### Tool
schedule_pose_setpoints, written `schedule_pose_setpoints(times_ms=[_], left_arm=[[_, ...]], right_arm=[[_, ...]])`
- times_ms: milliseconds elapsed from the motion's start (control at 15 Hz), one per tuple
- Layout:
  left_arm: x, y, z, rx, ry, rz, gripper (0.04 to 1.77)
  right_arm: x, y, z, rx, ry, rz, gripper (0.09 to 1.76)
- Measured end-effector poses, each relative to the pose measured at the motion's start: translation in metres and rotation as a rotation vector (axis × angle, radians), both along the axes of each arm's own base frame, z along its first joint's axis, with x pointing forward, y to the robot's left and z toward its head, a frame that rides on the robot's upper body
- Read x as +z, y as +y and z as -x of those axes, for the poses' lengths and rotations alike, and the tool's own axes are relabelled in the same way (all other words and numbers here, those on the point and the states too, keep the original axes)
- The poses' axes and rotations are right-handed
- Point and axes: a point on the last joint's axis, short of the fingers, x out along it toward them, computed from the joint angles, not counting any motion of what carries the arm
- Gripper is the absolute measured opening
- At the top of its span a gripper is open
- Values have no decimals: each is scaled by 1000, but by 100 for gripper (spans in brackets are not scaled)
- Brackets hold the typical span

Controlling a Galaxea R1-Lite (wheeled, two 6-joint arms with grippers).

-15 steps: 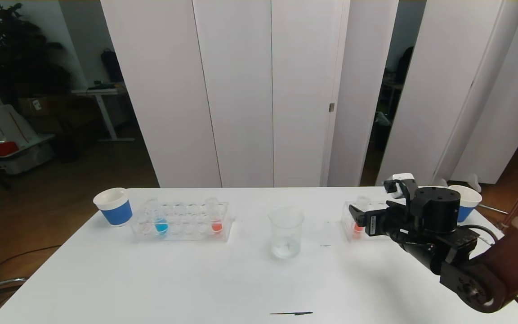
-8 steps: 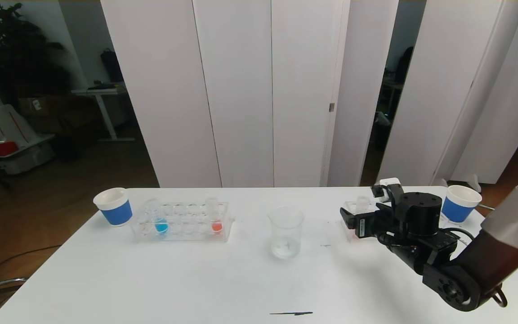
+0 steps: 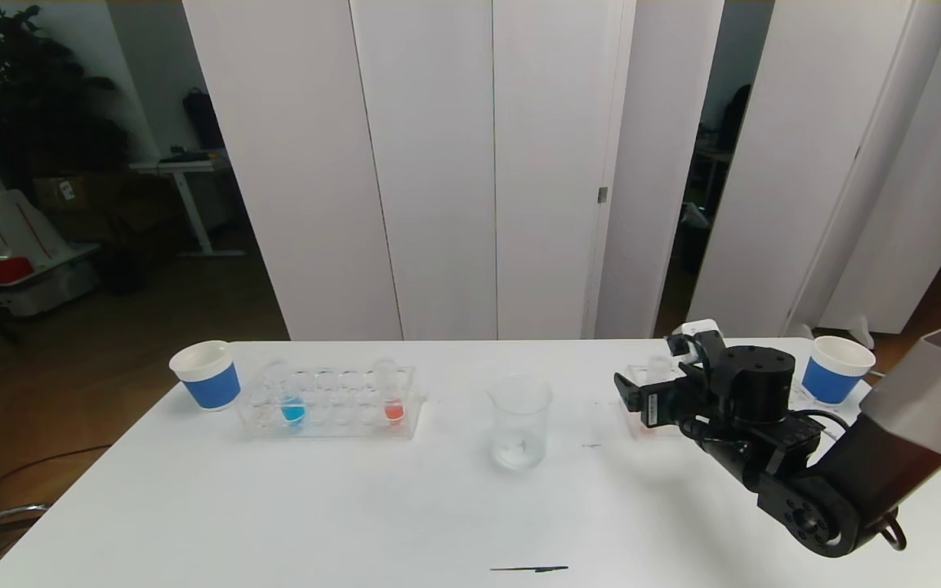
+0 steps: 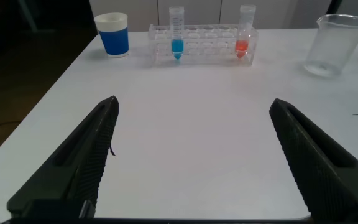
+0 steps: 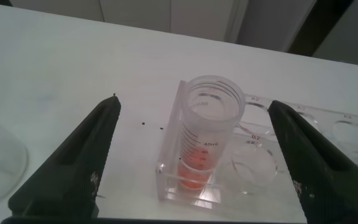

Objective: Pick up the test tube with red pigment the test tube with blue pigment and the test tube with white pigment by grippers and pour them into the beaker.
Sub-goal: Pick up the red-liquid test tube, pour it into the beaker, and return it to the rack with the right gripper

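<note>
A: Left to right on the table (image 3: 438, 506), please.

B: A white-and-blue paper cup (image 3: 206, 374) at the far left, then a clear rack (image 3: 332, 402) just beside it. The test tube with blue pigment (image 3: 292, 403) stands upright near the rack's left end; a tube with orange-red liquid (image 3: 393, 398) stands upright near its right end. The beaker (image 3: 519, 420) stands alone at the middle, upright.

A: And the right side?

B: A second clear rack (image 3: 638, 404), mostly hidden behind the right gripper (image 3: 630, 400) in the head view. A second paper cup (image 3: 835, 369) sits beyond the arm.

A: State of the right gripper?

B: Fingers spread wide, holding nothing. The right wrist view shows what the head view hides: an upright tube with orange-red liquid (image 5: 205, 134) in the rack's end hole, lying between the two fingers, apart from both.

A: The left gripper?

B: Seen only in its own wrist view. The left gripper (image 4: 191, 155) hangs low over bare table, fingers spread, nothing between them; the blue tube's rack stands well ahead of it.

A: The white-pigment tube?

B: Cannot be told apart in any view.
</note>
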Motion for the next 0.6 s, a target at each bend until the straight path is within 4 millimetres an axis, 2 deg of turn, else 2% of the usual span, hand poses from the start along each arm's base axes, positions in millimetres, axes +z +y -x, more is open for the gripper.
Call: schedule_pose_setpoints(times_ms=[133, 200, 267, 333, 400, 467, 533, 600], left_arm=[[0, 0, 0, 0, 0, 0, 174], [0, 0, 0, 0, 0, 0, 174], [0, 0, 0, 0, 0, 0, 174], [0, 0, 0, 0, 0, 0, 174], [0, 0, 0, 0, 0, 0, 174], [0, 0, 0, 1, 0, 0, 174], [0, 0, 0, 0, 0, 0, 174], [0, 0, 0, 0, 0, 0, 174]], right_arm=[[-1, 1, -2, 4, -4, 12, 165], [-2, 2, -3, 4, -4, 12, 145], [-3, 2, -4, 6, -4, 12, 108], [-3, 3, -5, 3, -4, 13, 63], [-4, 3, -6, 5, -4, 12, 42], [-4, 4, -7, 6, -5, 11, 48], [-4, 4, -8, 6, -9, 8, 67], [-5, 4, -9, 4, -8, 8, 59]])
